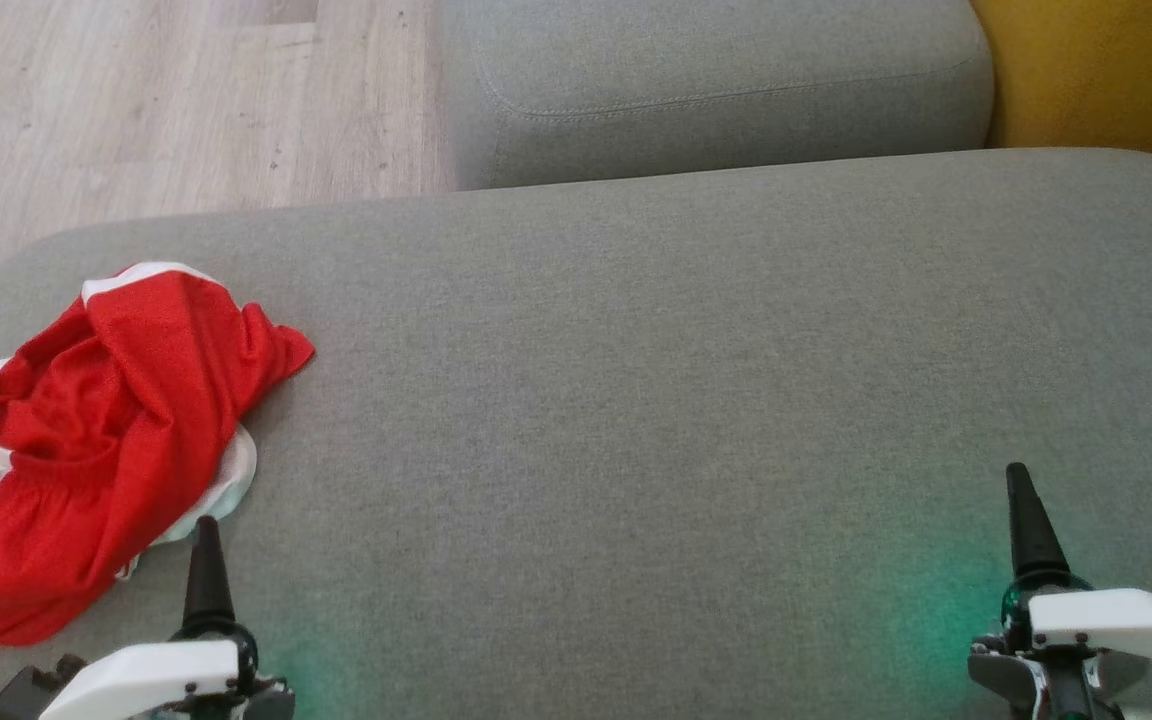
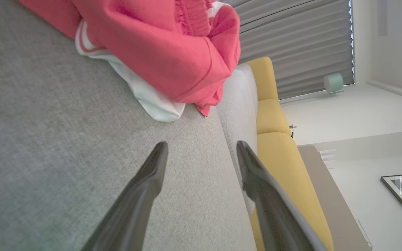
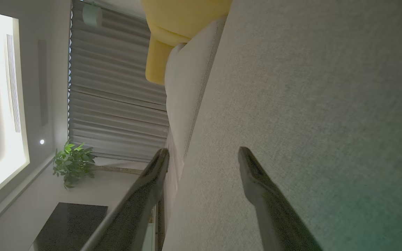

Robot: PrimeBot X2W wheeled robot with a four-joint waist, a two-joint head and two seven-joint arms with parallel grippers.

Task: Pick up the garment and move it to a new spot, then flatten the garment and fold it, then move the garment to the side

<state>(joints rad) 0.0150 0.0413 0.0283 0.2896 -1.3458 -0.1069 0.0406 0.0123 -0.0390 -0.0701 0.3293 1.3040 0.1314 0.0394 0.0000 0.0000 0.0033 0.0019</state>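
While red garment [image 1: 86, 440] lies crumpled at frame left on grey sofa [image 1: 636, 400], L gripper [image 2: 201, 143] & R gripper [image 3: 203, 150] gape wide, empty.

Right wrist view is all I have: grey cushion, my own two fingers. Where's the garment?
Observer: The garment is a crumpled red heap at the left end of the cushion, seen from the head view.
Operator: Left gripper on it?
Observer: No. The left gripper is open and just short of it, with bare cushion between fingertips and cloth.
Operator: All red?
Observer: No. A white layer pokes out under the edge nearest that gripper.
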